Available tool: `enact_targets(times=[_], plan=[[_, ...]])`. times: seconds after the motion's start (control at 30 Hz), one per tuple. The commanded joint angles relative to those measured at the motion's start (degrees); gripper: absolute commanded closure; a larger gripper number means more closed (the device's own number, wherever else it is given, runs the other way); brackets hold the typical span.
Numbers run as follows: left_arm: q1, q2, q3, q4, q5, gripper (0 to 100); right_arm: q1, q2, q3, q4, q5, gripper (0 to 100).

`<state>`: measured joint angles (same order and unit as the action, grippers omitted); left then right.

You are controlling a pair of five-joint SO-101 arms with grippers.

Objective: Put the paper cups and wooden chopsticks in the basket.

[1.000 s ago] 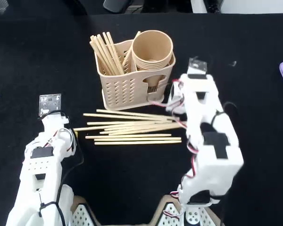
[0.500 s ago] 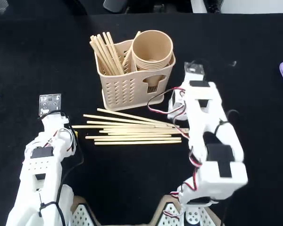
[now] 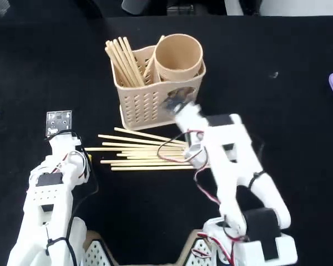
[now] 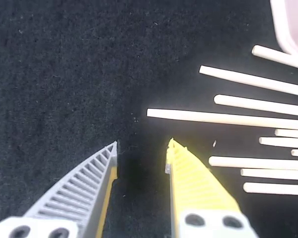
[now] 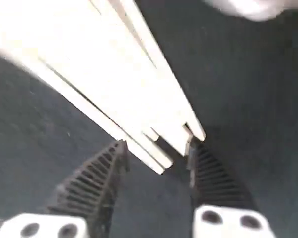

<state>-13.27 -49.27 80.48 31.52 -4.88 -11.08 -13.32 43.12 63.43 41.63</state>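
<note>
Honestly, the risk I'd watch here is a messy multi-stick grab. Going from your left: the left gripper (image 4: 141, 146) sits low over the table (image 3: 277, 138), jaws apart and holding nothing, just beside one end of the loose wooden chopsticks (image 3: 147, 154). If that pile gets shoved, those ends could slide right into it. The pile lies flat in front of the basket (image 3: 144, 105), with the standing chopsticks (image 3: 124, 61) leaning out of one compartment and the paper cups (image 3: 178, 55) stacked in the other. Then the right gripper (image 5: 156, 148) is partly open around the other ends of several sticks, not clamped on anything yet. My guess is that if you pinch that close to the tips, the bundle fans out, droops or twists. A long stick swinging on the lift could clip the basket wall or knock the leaning ones out.
</note>
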Motion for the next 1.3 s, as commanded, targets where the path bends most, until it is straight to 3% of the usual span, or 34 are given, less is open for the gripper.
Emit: enact_targets(times=[0.0,0.1,0.33,0.53,0.7,0.9,1.27], plan=[[0.7,-0.5,-0.3,-1.1,-0.4,83,-4.0,-1.5,1.2,1.7,6.4,80.1],[0.7,-0.5,-0.3,-1.1,-0.4,83,-7.2,-1.5,3.4,1.6,12.5,80.1],[0.7,-0.5,-0.3,-1.1,-0.4,83,-9.0,-1.2,6.5,-1.8,13.5,79.8],[0.7,-0.5,-0.3,-1.1,-0.4,83,-8.7,-1.1,10.9,-7.6,18.5,80.1],[0.7,-0.5,-0.3,-1.1,-0.4,83,-8.7,-1.1,12.4,-8.0,18.5,81.5],[0.7,-0.5,-0.3,-1.1,-0.4,83,-8.5,-1.6,12.2,-7.7,17.2,99.0],[0.7,-0.5,-0.3,-1.1,-0.4,83,-8.9,-5.5,10.0,-3.3,14.1,98.8]])
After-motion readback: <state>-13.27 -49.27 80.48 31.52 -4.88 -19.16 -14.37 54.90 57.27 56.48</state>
